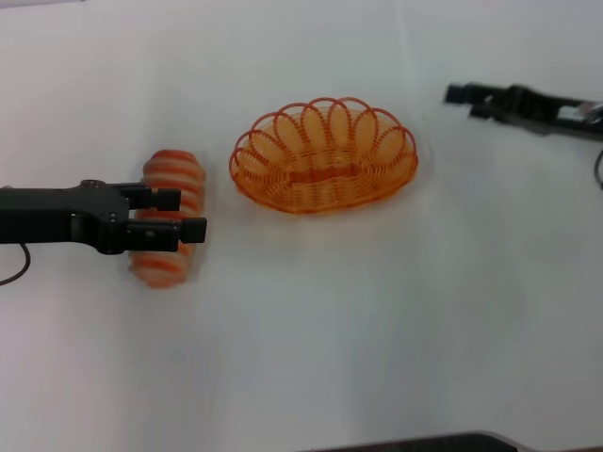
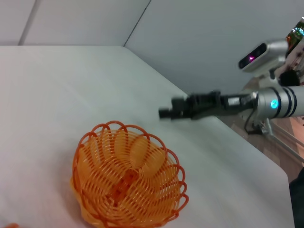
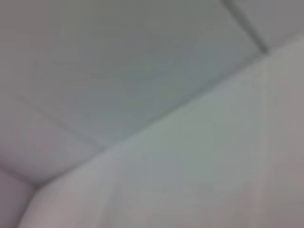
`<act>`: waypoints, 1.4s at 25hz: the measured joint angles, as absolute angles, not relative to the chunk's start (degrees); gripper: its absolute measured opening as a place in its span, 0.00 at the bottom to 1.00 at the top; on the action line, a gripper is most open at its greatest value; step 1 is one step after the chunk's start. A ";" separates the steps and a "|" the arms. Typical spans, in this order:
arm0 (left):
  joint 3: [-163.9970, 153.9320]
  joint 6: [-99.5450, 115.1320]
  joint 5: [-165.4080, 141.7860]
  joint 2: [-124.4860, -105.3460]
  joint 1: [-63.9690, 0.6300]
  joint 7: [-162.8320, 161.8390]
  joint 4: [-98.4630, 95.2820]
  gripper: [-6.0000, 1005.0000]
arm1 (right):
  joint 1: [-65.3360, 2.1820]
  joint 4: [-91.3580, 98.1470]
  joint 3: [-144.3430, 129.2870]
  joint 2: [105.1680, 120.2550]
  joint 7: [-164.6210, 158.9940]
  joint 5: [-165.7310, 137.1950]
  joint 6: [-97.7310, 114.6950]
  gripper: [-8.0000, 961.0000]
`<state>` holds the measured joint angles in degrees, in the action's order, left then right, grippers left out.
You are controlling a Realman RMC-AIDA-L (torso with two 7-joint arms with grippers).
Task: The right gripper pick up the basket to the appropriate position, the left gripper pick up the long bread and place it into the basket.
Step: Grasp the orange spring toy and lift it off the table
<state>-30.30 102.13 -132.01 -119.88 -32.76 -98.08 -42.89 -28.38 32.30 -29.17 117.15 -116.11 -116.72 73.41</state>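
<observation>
The orange wire basket (image 1: 323, 155) stands empty on the white table, in the middle; it also shows in the left wrist view (image 2: 126, 180). The long bread (image 1: 175, 172), striped orange and cream, lies on the table left of the basket. My left gripper (image 1: 179, 214) is open right over the middle of the bread, both fingers above it. My right gripper (image 1: 460, 94) is open and empty, in the air to the right of the basket and apart from it; it also shows in the left wrist view (image 2: 167, 108).
The white table (image 1: 377, 320) runs wide in front of the basket and the bread. A dark edge (image 1: 424, 443) shows at the near side. The right wrist view shows only blurred pale surfaces.
</observation>
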 joint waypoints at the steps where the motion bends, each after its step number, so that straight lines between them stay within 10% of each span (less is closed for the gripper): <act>1: -30.32 102.11 -132.01 -119.88 -32.76 -98.08 -42.89 0.84 | -27.91 32.54 -28.23 117.06 -114.00 -115.36 73.46 0.80; 10: -30.74 101.57 -132.01 -119.97 -32.81 -98.26 -42.89 0.84 | -28.85 36.20 -30.22 112.05 -94.04 -112.90 102.85 0.78; 35: -45.72 98.93 -140.32 -119.73 -36.00 -144.89 -71.04 0.82 | -28.38 42.45 -33.42 114.21 -91.45 -125.77 96.98 0.78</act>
